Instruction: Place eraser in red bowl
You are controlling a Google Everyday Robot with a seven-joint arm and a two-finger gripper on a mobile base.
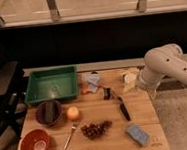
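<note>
The eraser (51, 111), a small dark block, lies inside the darker maroon bowl (41, 116) at the table's left. The red bowl (28, 141) stands in front of it at the near left corner, with a whitish patch at its inner bottom and nothing else in it. The white arm (166, 67) shows, bent at the table's right edge, well away from both bowls. The gripper itself is open above the table.
A green tray (33, 88) sits at the back left. An orange ball (73, 113), a fork (70, 136), grapes (95, 129), a black-handled knife (123, 109), a blue-grey block (137, 134) and a blue cloth (92, 82) lie on the wooden table (141, 114).
</note>
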